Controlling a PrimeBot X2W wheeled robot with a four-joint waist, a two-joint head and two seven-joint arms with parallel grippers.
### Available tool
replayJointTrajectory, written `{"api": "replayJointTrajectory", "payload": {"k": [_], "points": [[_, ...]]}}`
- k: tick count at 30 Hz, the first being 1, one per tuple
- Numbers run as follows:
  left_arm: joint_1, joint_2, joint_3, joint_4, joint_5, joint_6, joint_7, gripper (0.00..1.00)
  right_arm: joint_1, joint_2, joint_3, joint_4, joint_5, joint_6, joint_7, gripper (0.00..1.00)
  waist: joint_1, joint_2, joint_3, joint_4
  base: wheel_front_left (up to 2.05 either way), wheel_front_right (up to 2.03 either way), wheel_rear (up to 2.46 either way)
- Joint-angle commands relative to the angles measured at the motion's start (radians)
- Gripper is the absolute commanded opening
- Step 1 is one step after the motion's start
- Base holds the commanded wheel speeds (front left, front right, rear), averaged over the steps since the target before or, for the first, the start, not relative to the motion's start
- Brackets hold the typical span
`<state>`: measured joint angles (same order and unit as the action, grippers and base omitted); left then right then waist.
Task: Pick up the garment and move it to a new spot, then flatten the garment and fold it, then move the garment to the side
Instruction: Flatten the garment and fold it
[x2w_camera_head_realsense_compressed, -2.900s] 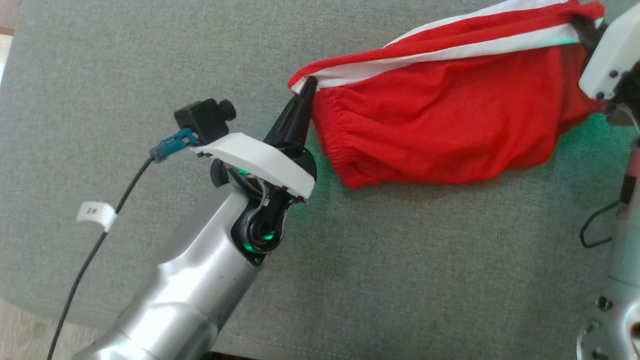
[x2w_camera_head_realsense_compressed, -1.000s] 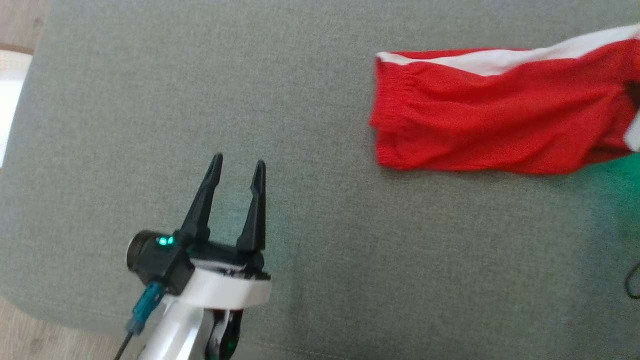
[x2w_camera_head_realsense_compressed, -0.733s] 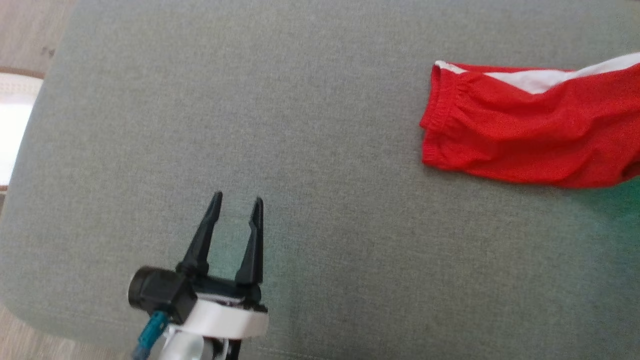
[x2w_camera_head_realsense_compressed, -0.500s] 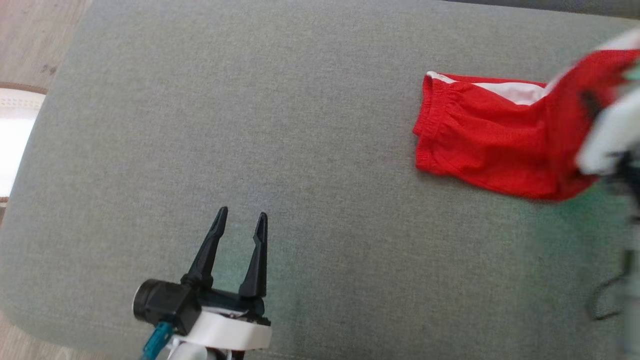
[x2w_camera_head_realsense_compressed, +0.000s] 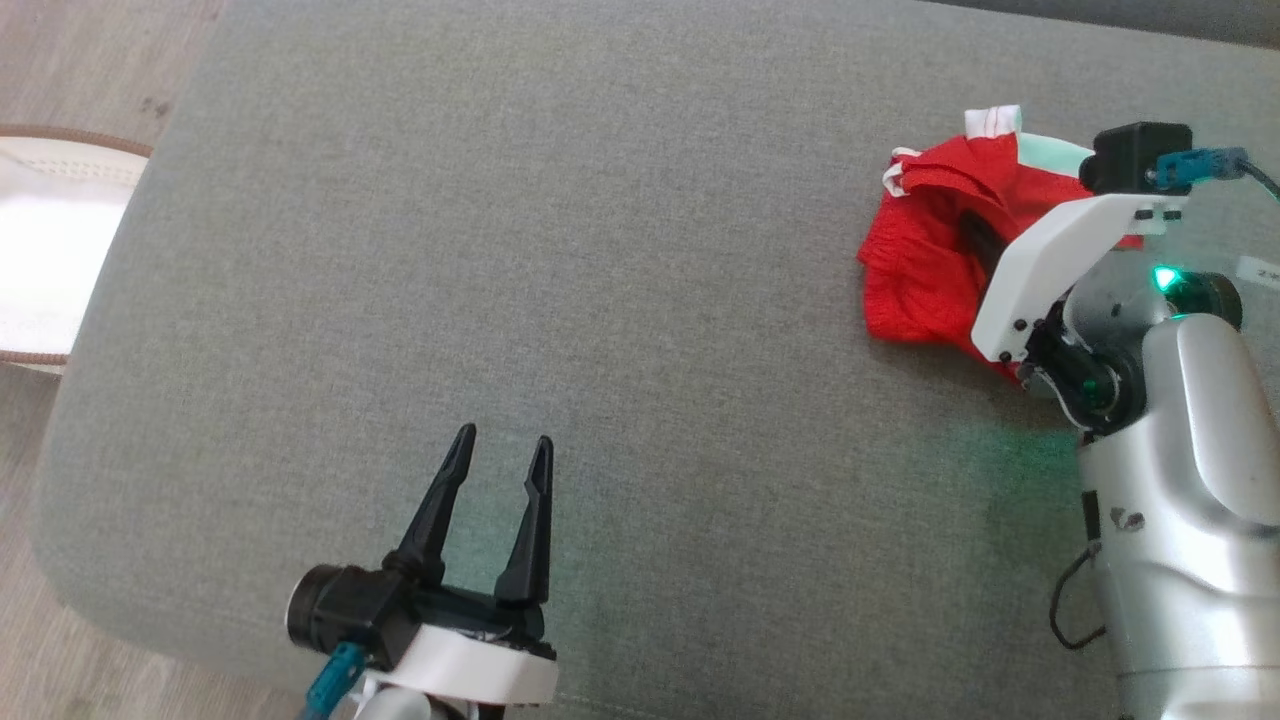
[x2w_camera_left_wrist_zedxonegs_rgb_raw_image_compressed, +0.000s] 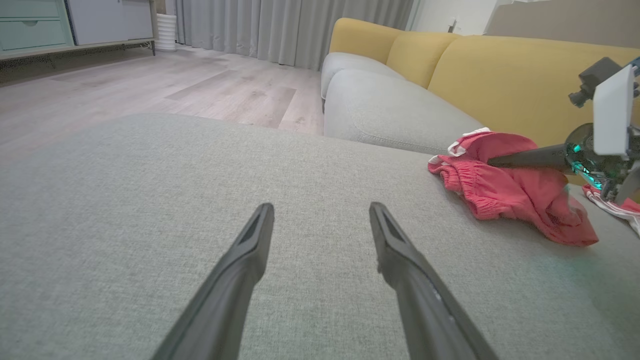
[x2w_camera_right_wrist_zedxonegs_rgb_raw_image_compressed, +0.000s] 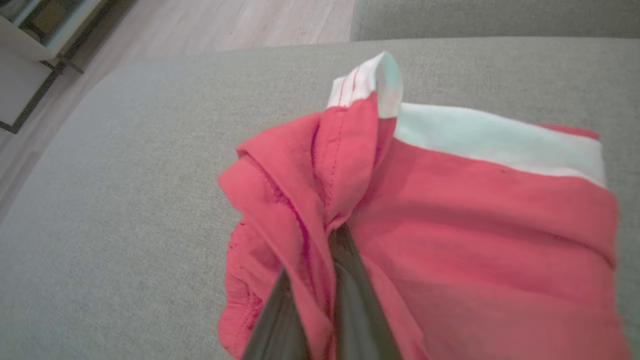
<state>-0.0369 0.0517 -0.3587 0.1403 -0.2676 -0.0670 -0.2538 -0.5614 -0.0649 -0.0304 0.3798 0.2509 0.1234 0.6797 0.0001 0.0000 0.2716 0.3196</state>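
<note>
Garment (x2w_camera_head_realsense_compressed: 925, 270) position: bunched in a loose heap on the grey seat cushion (x2w_camera_head_realsense_compressed: 650, 250), toward the cushion's far right in the head view. Its fabric is red. A white band (x2w_camera_right_wrist_zedxonegs_rgb_raw_image_compressed: 495, 140) runs along the far edge, and a small white tab (x2w_camera_right_wrist_zedxonegs_rgb_raw_image_compressed: 367, 82) stands upright at the top of the heap in the right wrist view.

Right gripper (x2w_camera_head_realsense_compressed: 972, 232) condition: both dark fingers are pressed together and clamped on a fold of the red fabric. In the right wrist view the cloth gathers into creases where the fingers bite, and a strip of it passes between them. In the left wrist view the gripper reaches level into the heap from the right.

Left gripper (x2w_camera_head_realsense_compressed: 503, 440) condition: fingers spread apart, with nothing between them. It sits over the near part of the cushion, well apart from the garment, and points across the bare surface. Its tips are held above the cushion.

Surroundings: a yellow backrest (x2w_camera_left_wrist_zedxonegs_rgb_raw_image_compressed: 510, 75) rises behind the garment in the left wrist view, with a wood floor (x2w_camera_left_wrist_zedxonegs_rgb_raw_image_compressed: 150, 95) beyond the cushion.
</note>
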Motion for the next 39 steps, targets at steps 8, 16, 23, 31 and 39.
{"api": "replayJointTrajectory", "payload": {"k": [8, 16, 23, 31, 39], "points": [[0.001, -0.001, 0.01, -0.017, -0.01, 0.02, -0.008, 1.0, -0.074, 0.014, 0.124, 0.084, 0.139, 0.007, -0.144, 1.0, -0.0001, 0.0, -0.032, -0.027, 0.0, 0.0, 0.0], [0.014, -0.001, 0.036, -0.002, 0.006, 0.022, -0.008, 1.0, -0.035, 0.015, 0.293, 0.035, 0.344, 0.007, -0.243, 1.0, -0.0001, 0.0, -0.071, -0.073, 0.0, 0.0, 0.0], [0.054, -0.001, 0.07, -0.001, 0.011, 0.033, -0.008, 1.0, 0.079, 0.014, 0.227, -0.1, 0.195, 0.007, -0.366, 1.0, -0.0001, 0.0, -0.137, -0.101, 0.0, 0.0, 0.0], [0.111, -0.001, 0.112, -0.022, 0.027, 0.04, -0.008, 1.0, 0.295, -0.076, 0.073, -0.217, -0.06, 0.007, -0.511, 1.0, -0.0001, 0.0, -0.191, -0.107, 0.0, 0.0, 0.0], [0.094, -0.001, 0.101, -0.039, 0.025, 0.027, -0.008, 1.0, 0.274, -0.12, 0.034, -0.136, -0.101, 0.007, -0.545, 0.0, -0.0001, 0.0, -0.128, -0.064, 0.0, 0.0, 0.0]]}}
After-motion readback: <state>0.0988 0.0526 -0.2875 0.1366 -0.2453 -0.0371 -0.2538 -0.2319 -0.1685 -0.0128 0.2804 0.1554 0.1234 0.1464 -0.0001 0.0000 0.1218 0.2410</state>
